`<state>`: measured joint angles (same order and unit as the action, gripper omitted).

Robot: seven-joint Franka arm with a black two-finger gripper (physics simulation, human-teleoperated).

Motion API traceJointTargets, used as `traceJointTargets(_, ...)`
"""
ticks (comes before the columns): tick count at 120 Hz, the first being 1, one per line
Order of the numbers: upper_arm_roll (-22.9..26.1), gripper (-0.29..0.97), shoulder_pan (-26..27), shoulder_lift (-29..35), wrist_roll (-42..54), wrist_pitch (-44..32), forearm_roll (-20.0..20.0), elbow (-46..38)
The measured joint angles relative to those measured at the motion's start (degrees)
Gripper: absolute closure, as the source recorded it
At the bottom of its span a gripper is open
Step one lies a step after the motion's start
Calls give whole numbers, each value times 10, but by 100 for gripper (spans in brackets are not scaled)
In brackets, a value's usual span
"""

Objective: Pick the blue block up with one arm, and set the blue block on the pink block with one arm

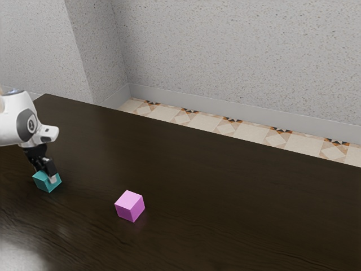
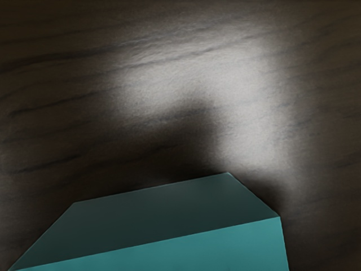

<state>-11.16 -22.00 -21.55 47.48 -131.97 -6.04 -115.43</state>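
The gripper (image 1: 47, 172) is down at the blue block (image 1: 42, 182), a teal-shaded cube. Its black tip reaches over the cube's top and down the side that faces the exterior view's right. I cannot tell whether it is clamped on the cube or merely set around it.

The arm (image 1: 20, 121) comes in from the exterior view's left. Its white wrist stands above the cube and the hand points down, slightly tilted.

The blue block sits on the dark wooden worktop (image 1: 225, 186), in the part toward the exterior view's left and well back from the far edge. In the wrist view, the blue block (image 2: 169, 231) lies close under the hand, with its shadow cast on the worktop (image 2: 169, 68) beyond it.

The pink block (image 1: 130, 205) rests on the worktop, well apart from the blue one, toward the exterior view's right and nearer the camera. Nothing touches it.
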Motion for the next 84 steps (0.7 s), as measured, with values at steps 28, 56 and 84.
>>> traceJointTargets(28,0,13,-1,-2,6,-3,-4,0)
traceJointTargets(56,0,32,1,-2,8,-6,-1,0)
traceJointTargets(84,0,35,6,15,2,-7,3,1)
